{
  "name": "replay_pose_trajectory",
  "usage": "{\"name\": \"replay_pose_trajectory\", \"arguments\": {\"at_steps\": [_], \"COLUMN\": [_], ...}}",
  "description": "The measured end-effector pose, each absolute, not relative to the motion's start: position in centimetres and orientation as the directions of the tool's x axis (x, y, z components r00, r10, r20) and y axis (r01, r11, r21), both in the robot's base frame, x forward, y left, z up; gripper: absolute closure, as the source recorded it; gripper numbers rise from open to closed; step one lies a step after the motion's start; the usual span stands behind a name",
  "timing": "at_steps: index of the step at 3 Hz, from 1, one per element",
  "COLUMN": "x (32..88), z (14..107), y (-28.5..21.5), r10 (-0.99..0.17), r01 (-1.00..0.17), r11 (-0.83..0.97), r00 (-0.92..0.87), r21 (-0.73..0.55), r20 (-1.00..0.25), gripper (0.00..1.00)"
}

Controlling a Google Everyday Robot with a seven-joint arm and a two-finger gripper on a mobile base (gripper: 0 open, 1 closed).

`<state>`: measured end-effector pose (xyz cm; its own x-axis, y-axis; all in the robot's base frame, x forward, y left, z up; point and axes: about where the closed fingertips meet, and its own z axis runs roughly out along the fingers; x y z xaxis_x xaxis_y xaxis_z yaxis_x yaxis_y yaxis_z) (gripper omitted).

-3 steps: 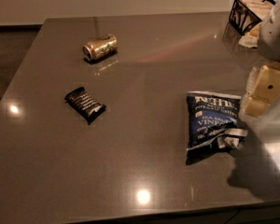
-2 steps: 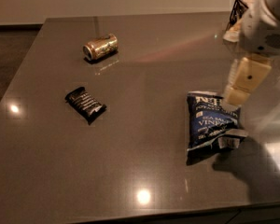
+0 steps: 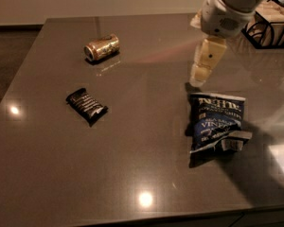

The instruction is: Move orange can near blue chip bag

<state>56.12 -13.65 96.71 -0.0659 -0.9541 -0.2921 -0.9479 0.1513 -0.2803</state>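
Note:
The orange can (image 3: 102,48) lies on its side at the back left of the dark table (image 3: 132,164), silver top facing left. The blue chip bag (image 3: 216,121) lies flat at the right, with white lettering and a torn silvery corner at its lower right. My gripper (image 3: 200,73) hangs from the white arm at the upper right, pointing down just above the far edge of the bag. It is well to the right of the can and holds nothing that I can see.
A small black ribbed snack packet (image 3: 86,105) lies on the left half of the table, in front of the can. A black wire basket (image 3: 270,25) stands at the back right corner. The table's front edge runs along the bottom.
The arm and gripper have swung left and toward the middle of the table, from right of the bag to above its far edge. The can, bag and packet have not moved.

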Motion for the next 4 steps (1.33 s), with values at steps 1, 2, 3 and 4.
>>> {"name": "replay_pose_trajectory", "arguments": {"at_steps": [1, 2, 3, 4], "x": [60.6, 65.0, 68.8, 71.7], "z": [96.2, 95.5, 94.4, 93.6], "y": [-11.0, -8.1, -5.3, -2.4], "r10": [-0.963, -0.971, -0.977, -0.98], "r01": [-0.949, -0.95, -0.949, -0.944], "r11": [0.101, 0.051, 0.014, -0.02], "r00": [-0.018, 0.024, 0.053, 0.084], "r21": [-0.298, -0.308, -0.314, -0.329], "r20": [-0.269, -0.236, -0.204, -0.181], "gripper": [0.0, 0.0, 0.0, 0.0]}}
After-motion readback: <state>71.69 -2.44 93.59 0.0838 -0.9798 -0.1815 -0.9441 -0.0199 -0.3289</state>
